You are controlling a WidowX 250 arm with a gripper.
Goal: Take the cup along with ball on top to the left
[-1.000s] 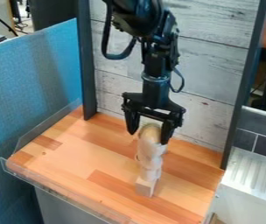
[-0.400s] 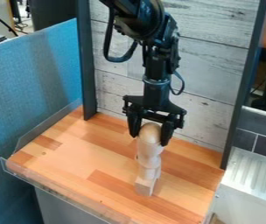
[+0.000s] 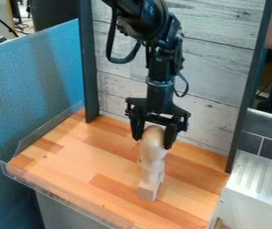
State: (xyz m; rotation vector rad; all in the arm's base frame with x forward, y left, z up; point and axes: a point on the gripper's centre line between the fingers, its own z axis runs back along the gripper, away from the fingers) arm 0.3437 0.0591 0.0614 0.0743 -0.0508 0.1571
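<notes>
The black gripper [image 3: 154,142] hangs over the right half of the wooden surface, shut on the upper part of a pale wooden stack. Between its fingers sits a rounded tan ball [image 3: 154,133], on top of a light wooden cup [image 3: 154,152]. One finger lies against each side, near where ball and cup meet; the exact contact is partly hidden. Below the cup, more pale rounded wood [image 3: 152,172] stands on an angular block [image 3: 148,190] that rests on the surface. The stack is nearly upright.
The wooden surface [image 3: 73,165] has a clear plastic edge along its left and front sides. A blue partition [image 3: 36,89] stands at the left, a whitewashed board [image 3: 213,76] behind. To the right is a white ribbed panel [image 3: 261,179].
Since a second ago, the gripper has come slightly down and its fingers have closed in around the top of the stack. The stack looks almost unmoved.
</notes>
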